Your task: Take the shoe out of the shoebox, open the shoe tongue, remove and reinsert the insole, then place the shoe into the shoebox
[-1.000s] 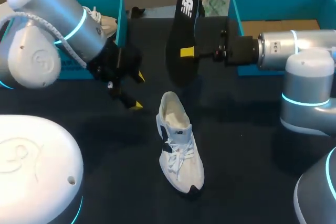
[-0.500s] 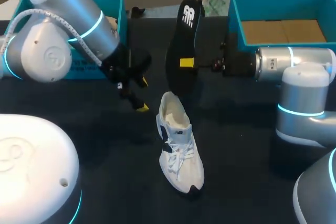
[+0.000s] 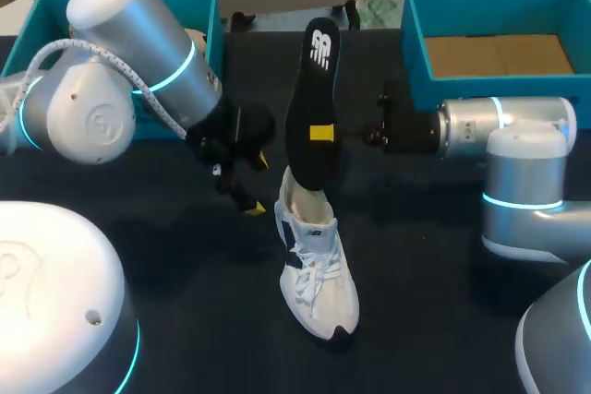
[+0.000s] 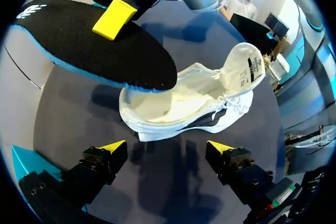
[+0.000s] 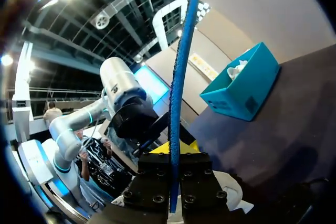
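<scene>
Overhead, right gripper: clamped across the middle of the black insole, which stands steeply with its lower end at the shoe's mouth. I judge this lines it up for reinsertion.
Overhead, shoe: lies on the dark table, out of the shoebox, heel toward the insole and toe toward the robot.
Overhead, left gripper: released, holding nothing, just beside the shoe's heel, probably waiting to steady it.
Left wrist, left gripper: both yellow tips are spread wide, with the shoe ahead of them and neither touching it.
Left wrist, tongue: folded up and forward, so the opening gapes for the insole.
Left wrist, insole: its rounded end hangs over the open heel. Whether it touches the lining, I cannot tell.
Right wrist, right gripper: the fingers pinch the insole edge-on, its blue rim running straight out ahead.
Right wrist, teal box: stands well apart at the table's far side with another white shoe inside.
Step judged: reinsertion under way, insole not yet seated.
</scene>
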Robot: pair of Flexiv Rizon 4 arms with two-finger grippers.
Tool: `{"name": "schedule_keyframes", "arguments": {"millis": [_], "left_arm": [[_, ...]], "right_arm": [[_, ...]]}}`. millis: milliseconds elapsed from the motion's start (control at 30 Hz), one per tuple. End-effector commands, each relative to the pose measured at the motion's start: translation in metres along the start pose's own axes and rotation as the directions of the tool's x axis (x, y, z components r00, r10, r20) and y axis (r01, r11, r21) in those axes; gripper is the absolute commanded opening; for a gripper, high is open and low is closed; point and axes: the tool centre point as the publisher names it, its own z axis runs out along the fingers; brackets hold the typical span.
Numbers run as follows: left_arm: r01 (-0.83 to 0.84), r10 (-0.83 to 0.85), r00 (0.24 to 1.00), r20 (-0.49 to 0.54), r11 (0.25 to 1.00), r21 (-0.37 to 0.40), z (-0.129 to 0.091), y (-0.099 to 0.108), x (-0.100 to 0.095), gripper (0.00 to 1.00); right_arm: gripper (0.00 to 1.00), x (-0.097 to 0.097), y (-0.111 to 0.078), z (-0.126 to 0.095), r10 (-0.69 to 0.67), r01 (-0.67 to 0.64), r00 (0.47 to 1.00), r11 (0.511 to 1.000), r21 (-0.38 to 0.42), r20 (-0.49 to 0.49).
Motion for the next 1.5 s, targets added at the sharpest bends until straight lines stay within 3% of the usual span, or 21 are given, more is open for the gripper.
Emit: {"name": "schedule_keyframes", "arguments": {"millis": [33, 300, 633, 1500], "left_arm": [[0.0, 0.0, 1.0, -0.004, 1.0, -0.002, 0.002, -0.001, -0.002, 1.0], [0.001, -0.001, 1.0, -0.014, 0.999, -0.033, 0.012, -0.003, 0.002, 1.0], [0.063, -0.063, 0.998, -0.017, 0.997, -0.045, 0.032, 0.004, 0.003, 1.0], [0.062, -0.064, 0.997, -0.041, 0.997, -0.042, 0.036, 0.0, 0.01, 1.0]], "right_arm": [[0.0, -0.004, 0.001, 0.004, 0.0, 0.0, 1.0, 1.0, 0.003, -0.007], [0.0, -0.006, 0.001, 0.007, -0.008, 0.007, 1.0, 1.0, 0.019, 0.007], [0.0, -0.017, -0.014, 0.01, -0.051, 0.052, 0.998, 0.999, 0.016, -0.034], [0.0, -0.016, -0.018, 0.014, -0.075, 0.077, 0.996, 0.996, 0.041, -0.041]]}}
